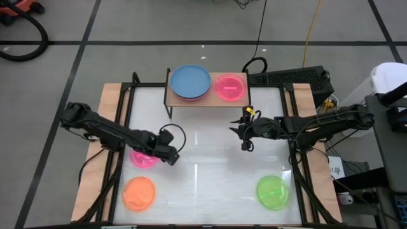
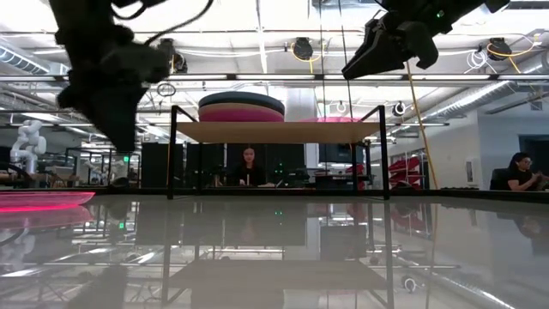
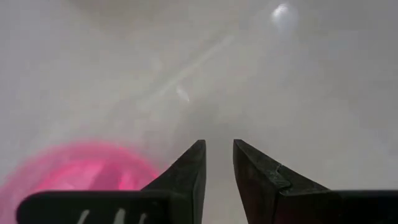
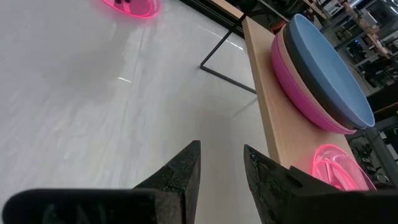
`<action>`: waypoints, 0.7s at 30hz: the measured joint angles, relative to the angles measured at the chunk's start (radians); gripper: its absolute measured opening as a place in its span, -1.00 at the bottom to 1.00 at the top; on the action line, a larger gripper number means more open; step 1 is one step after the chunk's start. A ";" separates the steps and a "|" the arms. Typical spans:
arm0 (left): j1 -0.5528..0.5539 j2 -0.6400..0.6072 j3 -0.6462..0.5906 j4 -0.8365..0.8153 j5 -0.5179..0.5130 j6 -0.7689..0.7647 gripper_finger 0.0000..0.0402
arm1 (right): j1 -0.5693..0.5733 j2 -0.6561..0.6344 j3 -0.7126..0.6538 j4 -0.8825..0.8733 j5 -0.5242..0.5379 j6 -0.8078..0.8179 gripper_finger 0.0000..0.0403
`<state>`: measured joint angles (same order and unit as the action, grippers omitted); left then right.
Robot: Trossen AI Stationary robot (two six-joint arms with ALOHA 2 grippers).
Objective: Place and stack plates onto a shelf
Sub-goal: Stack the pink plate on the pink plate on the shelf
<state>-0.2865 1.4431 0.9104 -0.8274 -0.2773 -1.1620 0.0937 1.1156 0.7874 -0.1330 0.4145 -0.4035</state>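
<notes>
The shelf, wooden top on black legs, stands at the table's far edge. On it rests a stack of large plates with a blue plate on top, and beside it a small hot pink plate. Another hot pink plate, an orange plate and a green plate lie flat on the table. My left gripper hovers beside the table's pink plate, fingers slightly open and empty. My right gripper hangs in the air near the shelf's right front, slightly open and empty.
The white table shows bare in the middle between the arms. Wooden side boards and black frame rails run along both sides. Cables and a black box lie behind the shelf. People sit in the room beyond the table.
</notes>
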 joint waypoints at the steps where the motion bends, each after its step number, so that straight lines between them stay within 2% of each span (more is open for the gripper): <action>1: -0.003 0.012 0.000 -0.018 0.028 -0.031 -0.56 | 0.000 0.000 0.000 0.001 0.000 0.002 -0.48; 7: -0.002 0.098 -0.001 -0.084 0.155 -0.184 -0.56 | 0.000 0.000 0.000 0.012 -0.001 0.021 -0.48; 12: 0.013 0.184 -0.001 -0.118 0.247 -0.209 -0.56 | 0.000 0.000 0.000 0.016 -0.001 0.021 -0.48; 21: 0.036 0.250 0.005 -0.152 0.269 -0.206 -0.56 | 0.000 0.000 0.000 0.032 -0.080 0.025 -0.48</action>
<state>-0.2505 1.6934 0.9150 -0.9799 -0.0078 -1.3675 0.0937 1.1156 0.7872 -0.1009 0.3341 -0.3790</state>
